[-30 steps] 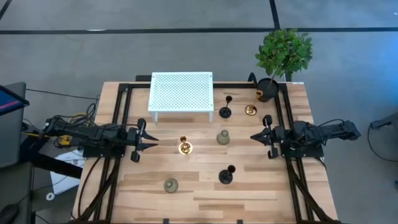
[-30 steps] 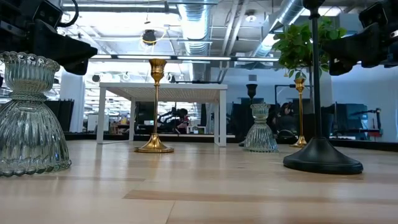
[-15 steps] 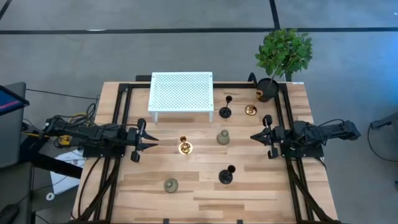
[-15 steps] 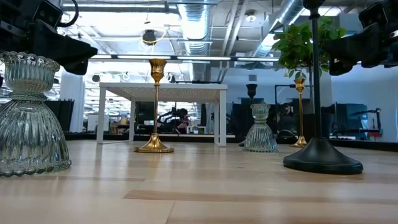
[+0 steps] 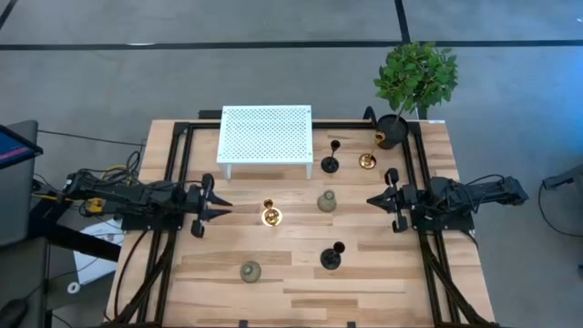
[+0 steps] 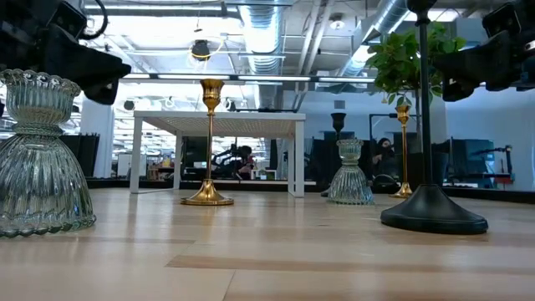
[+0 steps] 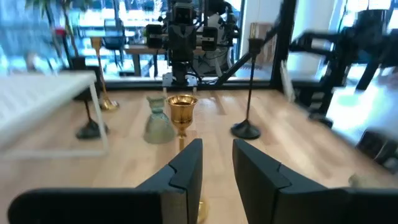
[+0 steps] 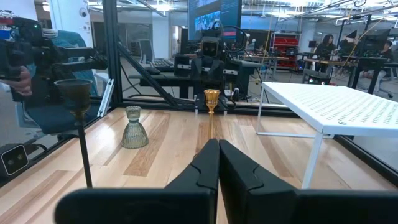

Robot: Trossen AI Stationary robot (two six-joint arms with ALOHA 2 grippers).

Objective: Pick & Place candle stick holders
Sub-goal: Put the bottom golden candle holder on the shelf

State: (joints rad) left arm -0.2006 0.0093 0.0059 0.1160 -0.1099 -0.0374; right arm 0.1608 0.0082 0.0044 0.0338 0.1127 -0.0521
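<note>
Your shiny gold candle stick holder (image 5: 271,214) with its round base stands just ahead of the left gripper (image 5: 221,210), whose fingers (image 7: 186,167) hold a narrow gap and grip nothing. Across the wooden table (image 5: 291,292), your right gripper (image 5: 372,199) waits, fingers pressed together and empty

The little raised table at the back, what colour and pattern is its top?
The raised table is white, dotted all over with small holes; the high view shows it best.
</note>
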